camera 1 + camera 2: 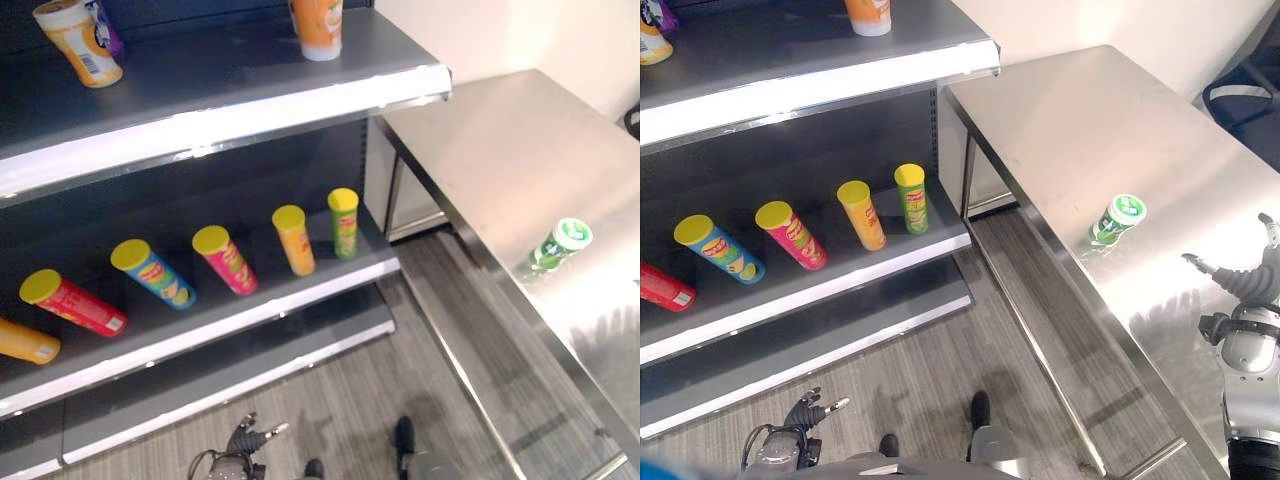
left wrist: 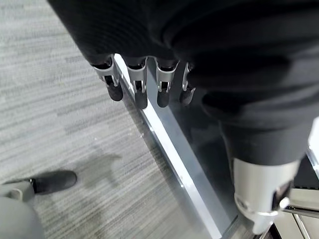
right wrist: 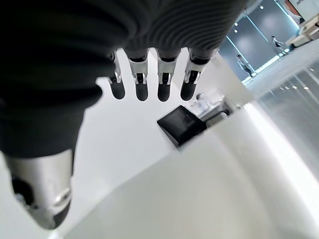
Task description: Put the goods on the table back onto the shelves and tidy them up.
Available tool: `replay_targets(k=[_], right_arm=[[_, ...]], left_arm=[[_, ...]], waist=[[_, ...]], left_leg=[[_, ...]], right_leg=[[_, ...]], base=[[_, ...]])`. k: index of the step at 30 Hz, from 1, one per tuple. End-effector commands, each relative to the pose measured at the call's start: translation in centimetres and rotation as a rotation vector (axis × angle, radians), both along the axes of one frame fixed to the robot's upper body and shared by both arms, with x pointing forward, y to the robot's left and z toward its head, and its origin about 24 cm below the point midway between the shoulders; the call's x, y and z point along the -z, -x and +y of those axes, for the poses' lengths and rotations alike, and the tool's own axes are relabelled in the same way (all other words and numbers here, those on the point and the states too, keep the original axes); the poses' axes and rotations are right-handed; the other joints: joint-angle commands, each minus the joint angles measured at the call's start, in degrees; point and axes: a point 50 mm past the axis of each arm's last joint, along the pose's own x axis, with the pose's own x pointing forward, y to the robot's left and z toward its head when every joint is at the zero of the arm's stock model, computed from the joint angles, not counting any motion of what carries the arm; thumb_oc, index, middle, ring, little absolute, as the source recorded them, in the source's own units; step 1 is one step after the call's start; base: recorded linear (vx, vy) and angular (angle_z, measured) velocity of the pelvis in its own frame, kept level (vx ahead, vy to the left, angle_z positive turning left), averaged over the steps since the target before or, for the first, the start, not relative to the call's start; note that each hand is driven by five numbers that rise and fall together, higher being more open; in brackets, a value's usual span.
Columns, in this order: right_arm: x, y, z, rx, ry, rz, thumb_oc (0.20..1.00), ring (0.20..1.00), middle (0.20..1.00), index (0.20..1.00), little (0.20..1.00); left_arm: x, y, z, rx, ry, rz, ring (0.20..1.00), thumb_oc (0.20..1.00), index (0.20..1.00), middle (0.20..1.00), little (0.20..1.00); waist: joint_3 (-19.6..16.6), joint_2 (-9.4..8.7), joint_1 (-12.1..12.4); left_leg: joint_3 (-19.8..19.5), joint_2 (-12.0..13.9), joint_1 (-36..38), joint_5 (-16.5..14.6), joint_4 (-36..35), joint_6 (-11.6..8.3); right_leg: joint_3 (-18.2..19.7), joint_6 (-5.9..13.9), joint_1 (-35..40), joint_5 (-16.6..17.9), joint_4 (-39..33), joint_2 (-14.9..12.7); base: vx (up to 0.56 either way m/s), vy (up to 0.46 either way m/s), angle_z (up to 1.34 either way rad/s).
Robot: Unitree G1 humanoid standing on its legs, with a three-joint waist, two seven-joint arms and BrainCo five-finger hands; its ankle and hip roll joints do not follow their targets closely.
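A: Goods first: what sits on the steel table?

B: One green and white canister, upright, near the table's front edge and well apart from the shelves. Its lid is white with a green mark.

A: And the shelves?

B: The middle shelf carries a row of crisp tubes with yellow lids, all standing upright. From the robot's left: an orange tube cut off by the edge of the view, a red tube, a blue tube, a pink tube, a yellow-orange tube and a green tube, which is closest to the table end. The tubes all have clear gaps between them.

A: Anything higher up?

B: On the top shelf there is an orange cup standing near the right end and an orange and white tub at the left, upright, with a purple packet touching it behind.

A: Where is the left hand?

B: Low down over the grey floor, in front of the bottom shelf. Its fingers hang straight and relaxed, with nothing in them.

A: The right hand?

B: Raised over the table's near end, well apart from the green canister. Its fingers are spread straight too, and it carries nothing.
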Motion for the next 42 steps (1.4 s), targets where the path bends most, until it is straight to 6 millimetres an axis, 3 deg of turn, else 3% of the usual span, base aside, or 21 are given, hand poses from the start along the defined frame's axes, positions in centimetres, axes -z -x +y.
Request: replay_targets(k=[1, 13, 20, 29, 41, 42], right_arm=[[-2.9, -0.4, -0.5, -0.046, 0.017, -0.109, 1.000, 1.000, 1.000, 1.000, 1.000], [-2.3, -1.4, 1.5, -0.215, -0.010, -0.039, 1.000, 1.000, 1.000, 1.000, 1.000], [-2.0, -3.6, 2.3, -0.267, -0.021, -0.001, 1.000, 1.000, 1.000, 1.000, 1.000], [-2.7, -4.8, 2.3, -0.262, 0.020, 0.011, 1.000, 1.000, 1.000, 1.000, 1.000], [-1.4, -5.7, 2.0, -0.277, -0.047, 0.084, 1.000, 1.000, 1.000, 1.000, 1.000], [-1.3, -5.7, 2.0, -0.280, -0.049, 0.090, 0.736, 0.736, 0.736, 0.736, 0.736]], left_arm=[[-0.6, -1.0, 1.3, 0.015, -0.036, -0.020, 1.000, 1.000, 1.000, 1.000, 1.000], [-0.6, -0.6, 1.8, 0.024, -0.043, -0.009, 1.000, 1.000, 1.000, 1.000, 1.000], [-0.8, -0.9, 1.5, 0.038, -0.030, -0.030, 1.000, 1.000, 1.000, 1.000, 1.000], [-0.5, -0.2, 1.7, 0.021, -0.031, -0.009, 1.000, 1.000, 1.000, 1.000, 1.000], [-0.3, 0.4, 1.7, 0.012, -0.020, 0.011, 1.000, 1.000, 1.000, 1.000, 1.000], [-0.2, 0.4, 1.7, 0.013, -0.020, 0.014, 1.000, 1.000, 1.000, 1.000, 1.000]], waist=[[-1.3, -0.85, 1.2], [-1.1, 0.26, 0.8], [-1.0, 0.58, 2.0], [-1.0, 0.89, 3.2], [-0.7, 0.99, 4.3], [-0.7, 1.00, 4.3]], left_leg=[[2.8, 4.3, -3.3, -0.9, 3.8, -3.80], [4.1, 4.6, -2.9, 0.0, 2.8, -4.59], [4.3, 4.5, -2.5, 0.3, 2.2, -4.62], [3.6, 5.1, -2.7, 1.1, 1.9, -5.18], [2.7, 6.1, -3.2, 2.6, 1.7, -6.26], [2.7, 6.2, -3.1, 2.6, 1.6, -6.32]], right_leg=[[0.1, 4.95, -0.2, -9.6, 4.5, -4.7], [-1.3, 4.33, 0.4, -10.5, 5.6, -5.2], [-1.7, 4.20, 0.8, -10.7, 5.5, -5.4], [-3.1, 3.67, 1.7, -11.4, 5.5, -5.0], [-5.3, 3.01, 3.2, -12.3, 5.2, -4.3], [-5.4, 3.01, 3.3, -12.4, 5.2, -4.2]], base=[[0.03, -0.030, -0.03], [0.02, -0.008, 0.03], [0.00, 0.000, 0.00], [0.00, -0.027, 0.09], [-0.01, -0.033, 0.11], [0.00, -0.016, 0.14]])
